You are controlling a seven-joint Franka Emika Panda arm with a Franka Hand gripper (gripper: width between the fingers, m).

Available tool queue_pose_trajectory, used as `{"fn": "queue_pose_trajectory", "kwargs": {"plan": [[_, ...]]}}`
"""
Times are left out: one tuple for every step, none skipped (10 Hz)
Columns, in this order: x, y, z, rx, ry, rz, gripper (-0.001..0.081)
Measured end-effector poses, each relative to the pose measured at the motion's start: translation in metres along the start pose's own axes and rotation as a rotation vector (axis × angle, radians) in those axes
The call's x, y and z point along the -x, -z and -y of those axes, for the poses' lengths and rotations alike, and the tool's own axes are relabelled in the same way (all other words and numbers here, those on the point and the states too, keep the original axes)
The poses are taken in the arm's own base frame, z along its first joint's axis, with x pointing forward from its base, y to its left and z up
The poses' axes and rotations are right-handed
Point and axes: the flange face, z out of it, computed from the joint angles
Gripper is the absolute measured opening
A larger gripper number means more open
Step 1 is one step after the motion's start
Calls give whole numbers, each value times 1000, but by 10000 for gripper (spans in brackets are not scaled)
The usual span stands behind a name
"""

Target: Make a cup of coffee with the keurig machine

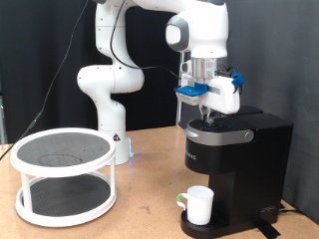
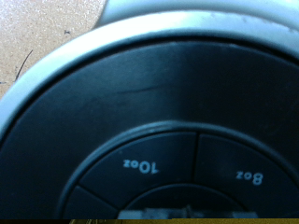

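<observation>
Exterior view, left to right: round white two-tier wire-mesh rack [image 1: 64, 175], then upright white ceramic cup [image 1: 198, 204] on boxy black keurig machine [image 1: 236, 169] drip base, handle facing left. Gripper [image 1: 209, 117] sits at machine's top panel; fingers are shut and empty, and wrist view shows only blurred 10oz and 8oz buttons.

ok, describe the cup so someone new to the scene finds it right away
Start at the keurig machine, the boxy black brewer at the exterior view's right, with the end effector down at its silver-rimmed top panel. At its foot, on the low drip base under the overhanging head, stands the cup. It is the only small white cylinder there, unlike the wide two-tier white rack at the left.
</observation>
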Motion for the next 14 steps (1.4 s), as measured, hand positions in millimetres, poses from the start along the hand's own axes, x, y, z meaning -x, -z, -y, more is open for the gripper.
{"fn": "queue_pose_trajectory", "kwargs": {"plan": [[0, -3, -1, 0, 3, 0, 5], [-1, -6, -2, 1, 5, -2, 5], [-1, -6, -2, 0, 6, -1, 5], [-1, -6, -2, 1, 7, -1, 5], [-1, -6, -2, 2, 7, -2, 5], [-1, -6, -2, 6, 4, -2, 5], [-2, -6, -1, 20, -6, -1, 5], [-3, -7, 1, 47, -22, -3, 5], [-4, -8, 5, 77, -38, -5, 5], [-5, -8, 9, 108, -54, -9, 5], [-5, -9, 13, 134, -69, -14, 5], [-6, -9, 16, 155, -81, -19, 5], [-7, -10, 18, 169, -88, -22, 5], [-7, -10, 20, 179, -93, -24, 5]]}}
